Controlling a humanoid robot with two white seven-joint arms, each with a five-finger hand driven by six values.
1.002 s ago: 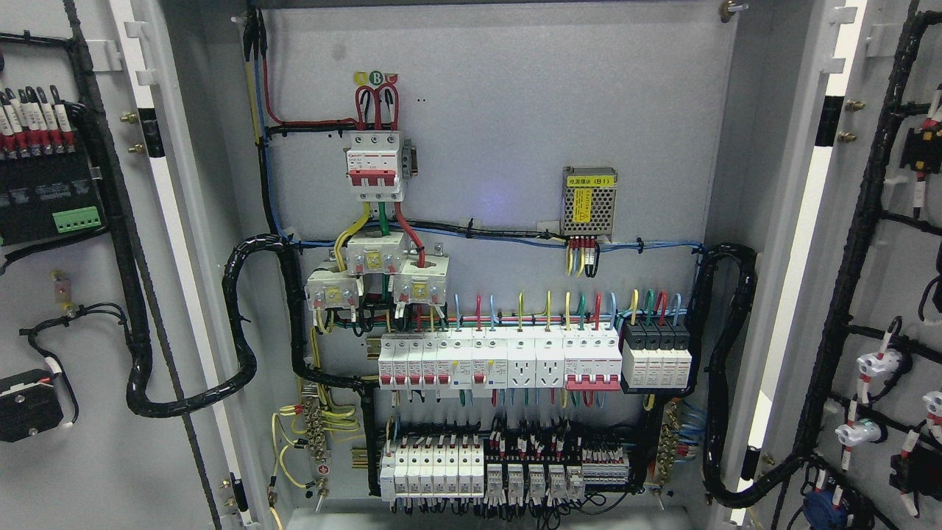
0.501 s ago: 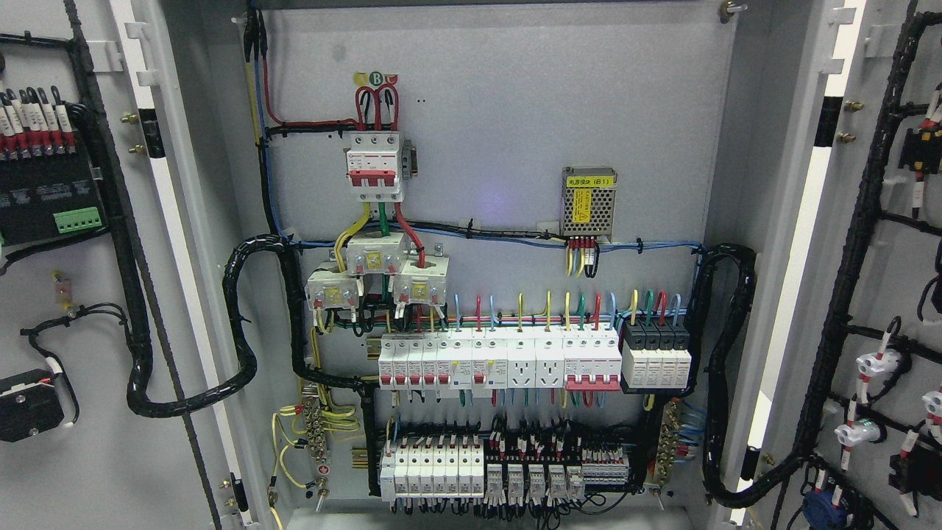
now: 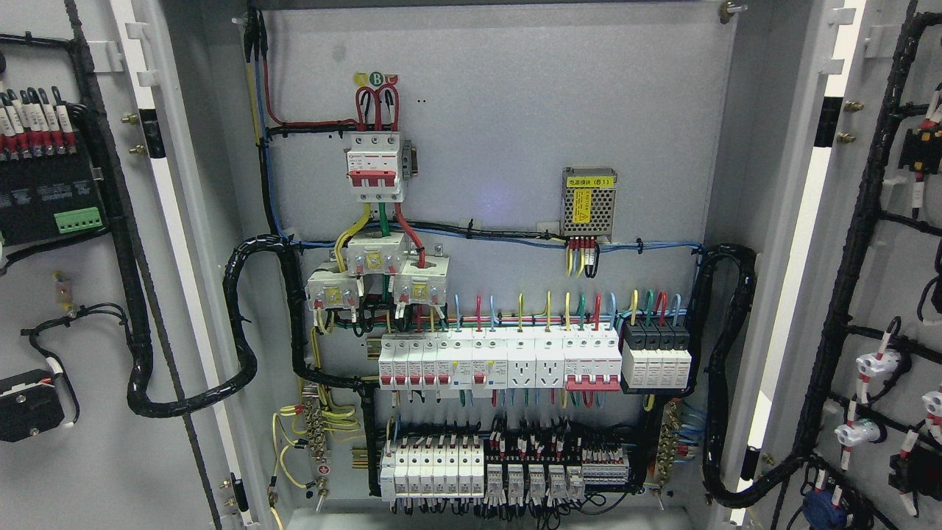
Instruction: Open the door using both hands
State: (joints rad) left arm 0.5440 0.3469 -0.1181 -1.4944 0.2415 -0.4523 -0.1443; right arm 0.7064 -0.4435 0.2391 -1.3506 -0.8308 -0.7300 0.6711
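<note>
Both doors of the grey electrical cabinet stand swung wide. The left door [image 3: 81, 471] shows its inner face at the picture's left, carrying black modules and a cable loom. The right door [image 3: 894, 280] shows its inner face at the right, with black looms and white fittings. Between them lies the back panel [image 3: 515, 103] with a red-and-white main breaker [image 3: 375, 165], rows of small breakers [image 3: 500, 361] and terminal blocks [image 3: 508, 467]. Neither of my hands nor any arm shows in the head view.
A meshed power supply with a yellow label [image 3: 589, 200] hangs on the panel's right. Thick black cable bundles [image 3: 243, 324] loop from the panel to each door. The cabinet's floor edge [image 3: 471, 519] runs along the bottom.
</note>
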